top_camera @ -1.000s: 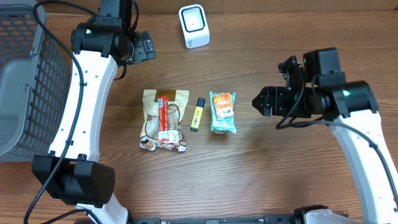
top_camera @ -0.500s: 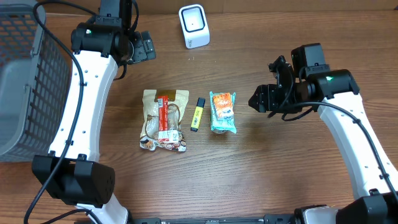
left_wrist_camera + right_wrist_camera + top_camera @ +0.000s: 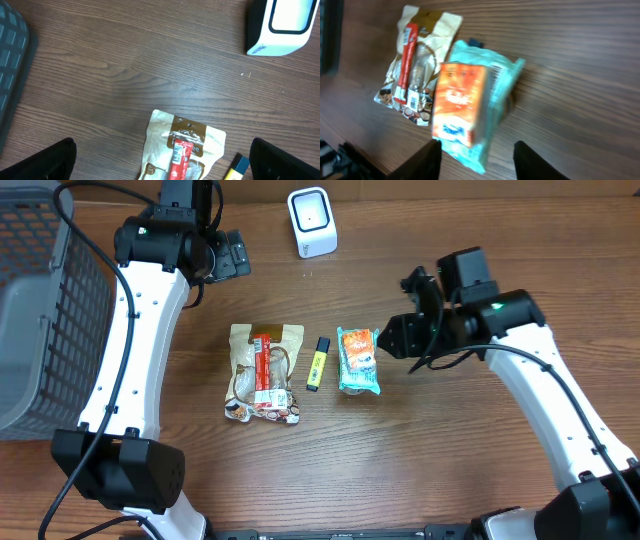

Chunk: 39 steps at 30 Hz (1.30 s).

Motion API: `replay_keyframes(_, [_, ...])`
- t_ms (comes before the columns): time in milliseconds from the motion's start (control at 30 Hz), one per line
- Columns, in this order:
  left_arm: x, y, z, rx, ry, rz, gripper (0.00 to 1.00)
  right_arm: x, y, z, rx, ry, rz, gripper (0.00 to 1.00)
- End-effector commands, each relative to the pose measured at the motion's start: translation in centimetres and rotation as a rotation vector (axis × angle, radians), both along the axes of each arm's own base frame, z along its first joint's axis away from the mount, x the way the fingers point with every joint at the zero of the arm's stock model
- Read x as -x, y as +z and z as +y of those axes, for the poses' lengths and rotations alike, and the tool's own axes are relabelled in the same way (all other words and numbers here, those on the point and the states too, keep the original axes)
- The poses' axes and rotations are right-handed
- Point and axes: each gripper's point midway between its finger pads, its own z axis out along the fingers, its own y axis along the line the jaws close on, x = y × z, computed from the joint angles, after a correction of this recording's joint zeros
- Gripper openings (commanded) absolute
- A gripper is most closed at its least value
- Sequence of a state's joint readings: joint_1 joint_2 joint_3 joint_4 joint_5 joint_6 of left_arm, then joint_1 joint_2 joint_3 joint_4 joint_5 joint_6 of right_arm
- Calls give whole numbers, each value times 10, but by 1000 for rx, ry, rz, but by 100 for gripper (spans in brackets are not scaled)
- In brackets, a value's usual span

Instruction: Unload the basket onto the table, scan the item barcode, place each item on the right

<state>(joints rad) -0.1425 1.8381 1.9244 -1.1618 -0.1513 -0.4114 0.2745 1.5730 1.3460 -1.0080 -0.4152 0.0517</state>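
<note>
Three items lie mid-table: a brown snack bag (image 3: 263, 372) with a red stick on it, a yellow highlighter (image 3: 317, 364) and a teal packet with an orange packet on it. The white barcode scanner (image 3: 312, 222) stands at the table's back edge. My right gripper (image 3: 386, 343) hovers at the packet's right edge, open. In the right wrist view the packet (image 3: 465, 105) has its near end between the spread fingers, and the gripper (image 3: 480, 165) is not touching it on the right side. My left gripper (image 3: 236, 254) is wide open, high above the brown bag (image 3: 185, 145), with the scanner (image 3: 280, 25) at upper right.
A grey mesh basket (image 3: 40, 310) fills the left edge of the table and shows as a dark corner (image 3: 10, 75) in the left wrist view. Bare wood lies right of the packet and along the front.
My right arm has swung left toward the teal packet and its jaws have narrowed. The left arm and the items have not moved.
</note>
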Motion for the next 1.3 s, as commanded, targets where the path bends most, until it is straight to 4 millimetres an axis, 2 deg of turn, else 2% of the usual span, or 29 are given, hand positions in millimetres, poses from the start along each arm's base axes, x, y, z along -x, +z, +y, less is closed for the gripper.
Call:
replay_keyframes(0, [1, 19, 1, -8, -11, -45, 100, 3, -5, 13, 6, 37, 0, 44])
replay_keyframes(200, [1, 19, 1, -8, -11, -45, 100, 2, -15, 23, 25, 62, 2, 44])
replay_keyframes(500, [1, 19, 1, -8, -11, -45, 100, -2, -44, 28, 42, 71, 69, 43])
replay_keyframes(567, [1, 19, 1, -8, -11, -45, 100, -1, -50, 29, 40, 74, 89, 34])
replay_keyframes(633, [1, 19, 1, -8, -11, -45, 100, -1, -52, 29, 41, 75, 98, 18])
replay_keyframes(733, [1, 19, 1, -8, -11, -45, 100, -3, -48, 30, 36, 74, 85, 7])
replay_keyframes(767, [1, 19, 1, -8, -11, -45, 100, -3, -45, 30, 33, 74, 77, 4])
replay_keyframes(900, [1, 19, 1, -8, -11, -45, 100, -7, -19, 30, 2, 72, 33, 4])
replay_keyframes(1000, [1, 19, 1, -8, -11, -45, 100, -14, 3, 18, -12, 34, -7, 3])
replay_keyframes(1067, [1, 19, 1, -8, -11, -45, 100, -16, 11, 6, -23, 2, -9, 3])
replay_keyframes(1167, [1, 19, 1, -8, -11, -45, 100, -21, 10, -18, -29, -63, 17, 3])
replay_keyframes(1267, [1, 19, 1, -8, -11, -45, 100, -25, 1, -45, -17, -130, 44, 4])
